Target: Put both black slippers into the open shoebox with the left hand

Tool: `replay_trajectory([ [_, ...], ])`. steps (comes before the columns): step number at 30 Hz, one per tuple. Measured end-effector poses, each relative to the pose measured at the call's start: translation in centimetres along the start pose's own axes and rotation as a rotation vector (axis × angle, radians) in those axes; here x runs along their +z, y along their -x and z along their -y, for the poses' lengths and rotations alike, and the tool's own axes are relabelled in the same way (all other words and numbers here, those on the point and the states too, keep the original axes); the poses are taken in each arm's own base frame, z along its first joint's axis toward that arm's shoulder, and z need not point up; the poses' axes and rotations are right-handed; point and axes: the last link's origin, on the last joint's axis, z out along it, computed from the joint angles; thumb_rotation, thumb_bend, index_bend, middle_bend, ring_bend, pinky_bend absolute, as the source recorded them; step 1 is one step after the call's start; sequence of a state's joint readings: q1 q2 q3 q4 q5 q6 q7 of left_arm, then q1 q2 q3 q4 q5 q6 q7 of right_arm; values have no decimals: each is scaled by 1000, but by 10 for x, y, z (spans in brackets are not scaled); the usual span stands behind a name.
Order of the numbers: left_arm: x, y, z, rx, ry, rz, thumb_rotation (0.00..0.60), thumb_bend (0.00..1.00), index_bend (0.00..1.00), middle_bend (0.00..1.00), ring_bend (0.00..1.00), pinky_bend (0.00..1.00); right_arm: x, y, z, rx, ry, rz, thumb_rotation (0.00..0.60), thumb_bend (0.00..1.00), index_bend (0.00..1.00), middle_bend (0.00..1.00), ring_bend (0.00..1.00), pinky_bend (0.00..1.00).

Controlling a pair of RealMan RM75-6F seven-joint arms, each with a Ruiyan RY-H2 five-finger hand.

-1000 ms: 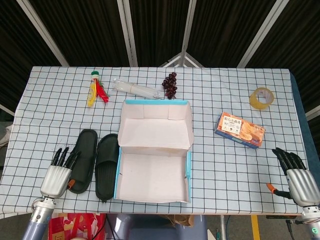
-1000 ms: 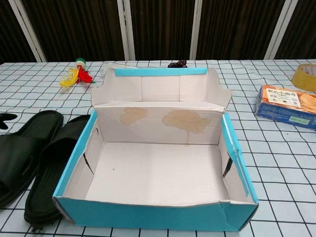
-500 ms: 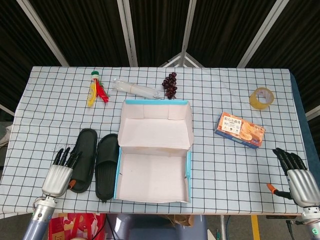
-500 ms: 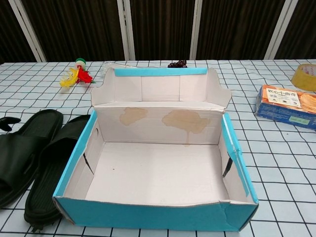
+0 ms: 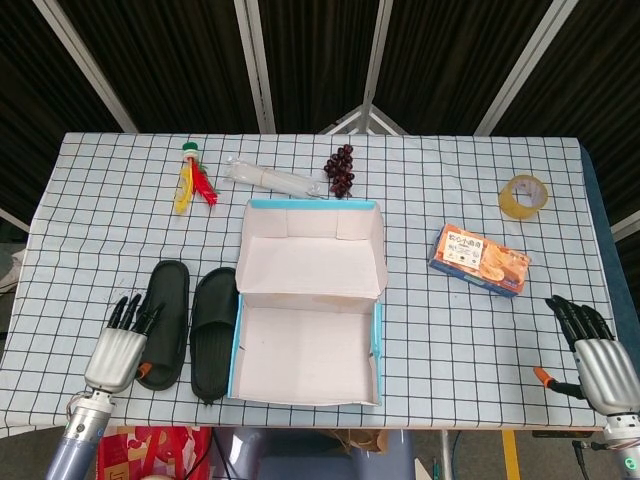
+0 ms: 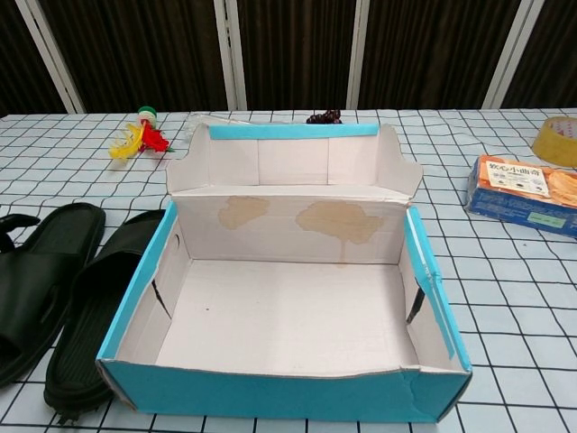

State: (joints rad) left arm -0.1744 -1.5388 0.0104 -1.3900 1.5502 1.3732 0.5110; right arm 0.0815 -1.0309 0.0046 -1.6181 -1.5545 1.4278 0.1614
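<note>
Matte black slippers (image 5: 190,325), boxy cardboard shoebox (image 5: 375,345)

At the centre of the frame we see the open shoebox (image 6: 284,307), blue outside, pale and stained inside, its lid flap standing up behind. Two black slippers (image 6: 63,298) lie side by side at lower left, the nearer one just beside the box wall. A dark fingertip of the left hand (image 6: 11,223) shows at the left edge, by the outer slipper. At upper left sits a red and yellow toy (image 6: 140,137); at right, an orange snack box (image 6: 527,191) and tape roll (image 6: 557,137).
</note>
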Motion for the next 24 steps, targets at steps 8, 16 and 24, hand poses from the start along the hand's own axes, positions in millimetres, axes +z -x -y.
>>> replay_trajectory([
  [8, 1, -3, 2, -13, -16, -21, 600, 198, 87, 454, 45, 62, -1, 0, 0, -3, 1, -1, 600, 221, 13, 75, 95, 72],
  [16, 3, -9, 4, -39, -39, -56, 600, 329, 158, 573, 99, 62, -1, 1, 1, -6, 5, 5, 600, 221, 13, 75, 95, 72],
  [24, 0, -18, 10, -40, -58, -90, 600, 391, 277, 604, 116, 62, -1, 1, 0, -3, 12, 7, 600, 221, 14, 75, 95, 72],
])
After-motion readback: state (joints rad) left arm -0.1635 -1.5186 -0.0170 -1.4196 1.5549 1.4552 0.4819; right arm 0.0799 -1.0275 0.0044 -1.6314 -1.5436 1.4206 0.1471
